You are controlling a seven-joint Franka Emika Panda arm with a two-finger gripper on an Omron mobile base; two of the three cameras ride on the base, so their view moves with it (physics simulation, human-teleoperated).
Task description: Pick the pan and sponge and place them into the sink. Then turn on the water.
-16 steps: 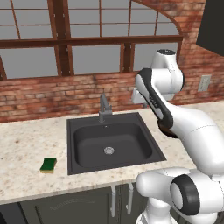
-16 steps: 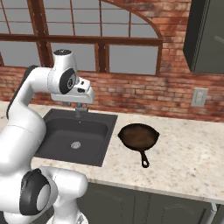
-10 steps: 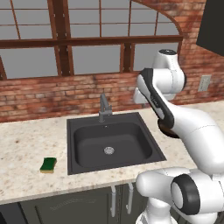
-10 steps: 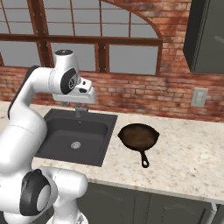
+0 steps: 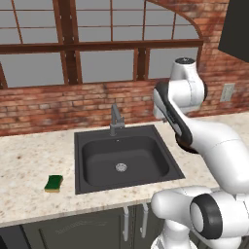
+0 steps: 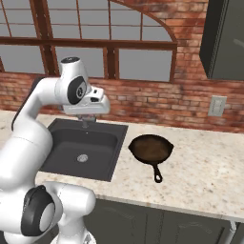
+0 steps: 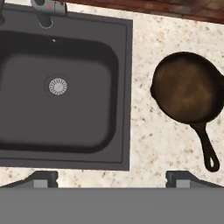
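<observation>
here the gripper (image 7: 112, 177) hangs high over the counter (image 7: 144, 131) with fingers spread, holding nothing; the pan (image 7: 187, 87) sits right of the sink (image 7: 124, 65); the sponge (image 5: 54, 183) lies left of it

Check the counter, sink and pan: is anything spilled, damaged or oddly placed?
Nothing stands out. The pan sits flat on the counter right of the sink, the sponge lies flat on its left, and the basin is dry.

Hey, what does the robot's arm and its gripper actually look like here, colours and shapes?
The arm is glossy white, made of thick rounded segments with dark grey to black rings and round caps at the joints. The hand is a boxy white block. The gripper ends in two small dark grey finger tips. No cables can be made out, but a small marking shows on the dark round cap near the hand.
</observation>
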